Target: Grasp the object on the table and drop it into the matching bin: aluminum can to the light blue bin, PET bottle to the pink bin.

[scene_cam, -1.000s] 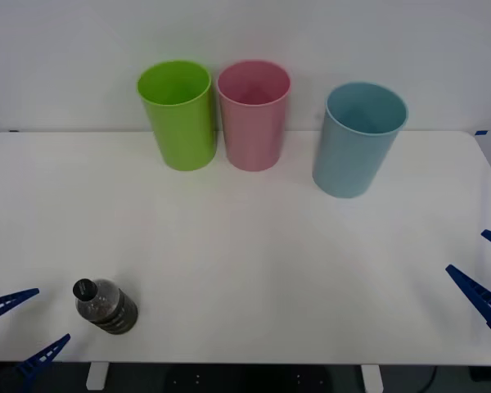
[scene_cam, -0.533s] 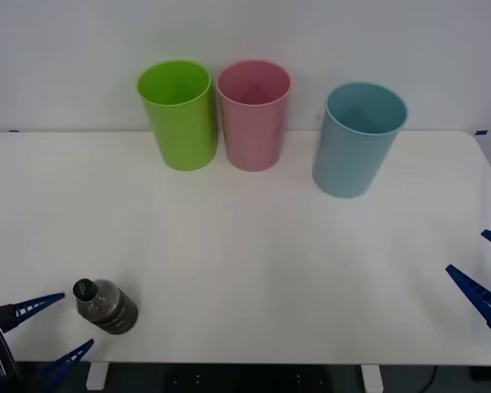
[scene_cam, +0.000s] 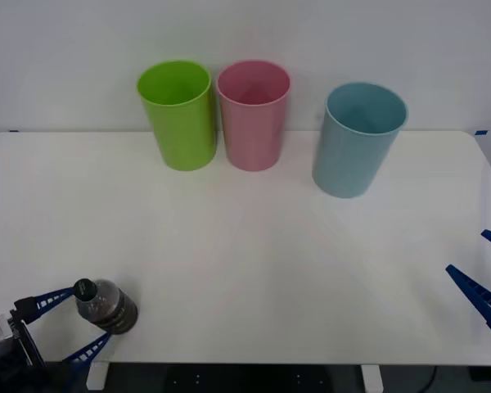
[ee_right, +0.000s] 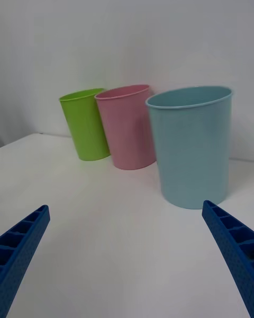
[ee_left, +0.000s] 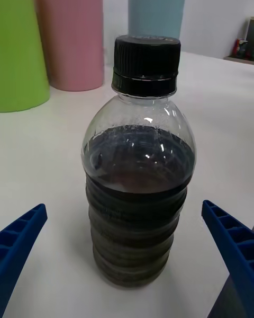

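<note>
Left gripper [scene_cam: 72, 323] at the tabletop's [scene_cam: 254, 262] near-left corner, fingers spread wide either side of the upright bottle [scene_cam: 106, 305], not touching it. Green bin [scene_cam: 179, 115], pink bin [scene_cam: 253, 114], blue bin [scene_cam: 358, 139] stand at the back. Right gripper [scene_cam: 484, 274] idles at the right edge, fingers wide open, empty.

White table [scene_cam: 245, 262]; bottle [scene_cam: 106, 306]; three bins [scene_cam: 252, 115]

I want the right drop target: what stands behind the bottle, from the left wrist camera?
Behind the PET bottle stand the lime green bin, pink bin and light blue bin. The bottle's cap covers the blue bin's lower part.
</note>
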